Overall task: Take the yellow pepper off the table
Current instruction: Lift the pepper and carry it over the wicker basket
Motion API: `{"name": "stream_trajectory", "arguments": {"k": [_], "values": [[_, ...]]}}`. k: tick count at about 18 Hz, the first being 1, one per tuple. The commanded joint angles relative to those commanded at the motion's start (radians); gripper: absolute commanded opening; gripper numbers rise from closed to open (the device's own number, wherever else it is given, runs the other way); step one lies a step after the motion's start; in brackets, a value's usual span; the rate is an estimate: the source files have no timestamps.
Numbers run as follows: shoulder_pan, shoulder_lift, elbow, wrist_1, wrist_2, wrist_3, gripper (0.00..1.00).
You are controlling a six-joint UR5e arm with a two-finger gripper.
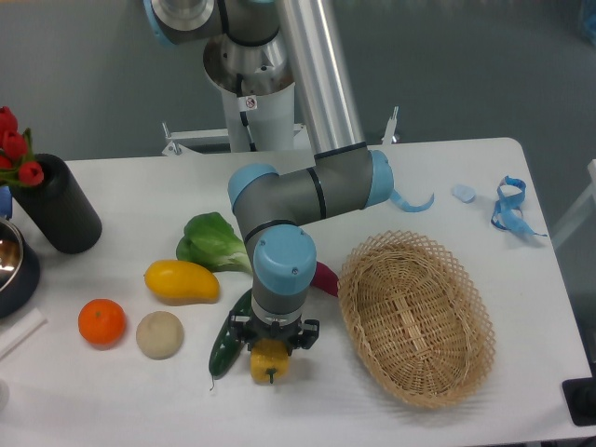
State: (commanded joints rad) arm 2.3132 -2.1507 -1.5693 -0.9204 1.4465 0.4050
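The yellow pepper [268,363] is small and lobed, with its green stem pointing toward the front edge of the white table [466,168]. It rests on the table at front centre. My gripper [271,343] points straight down over it. The two black fingers press against the pepper's upper sides, shut on it. The blue wrist above hides the top of the pepper.
A dark green cucumber [226,346] lies just left of the pepper, touching the gripper. A wicker basket [415,317] is to the right. A yellow mango [182,281], green lettuce [212,240], orange [101,321] and beige round thing [159,334] lie left.
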Motion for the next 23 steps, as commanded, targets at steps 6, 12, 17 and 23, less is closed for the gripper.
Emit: {"name": "stream_trajectory", "arguments": {"k": [6, 12, 17, 23], "values": [[0.014, 0.063, 0.009, 0.002, 0.026, 0.005, 0.54], [0.071, 0.121, 0.049, 0.000, 0.075, 0.057, 0.54], [0.127, 0.172, 0.089, -0.012, 0.101, 0.107, 0.54], [0.184, 0.202, 0.109, -0.021, 0.100, 0.150, 0.51]]}}
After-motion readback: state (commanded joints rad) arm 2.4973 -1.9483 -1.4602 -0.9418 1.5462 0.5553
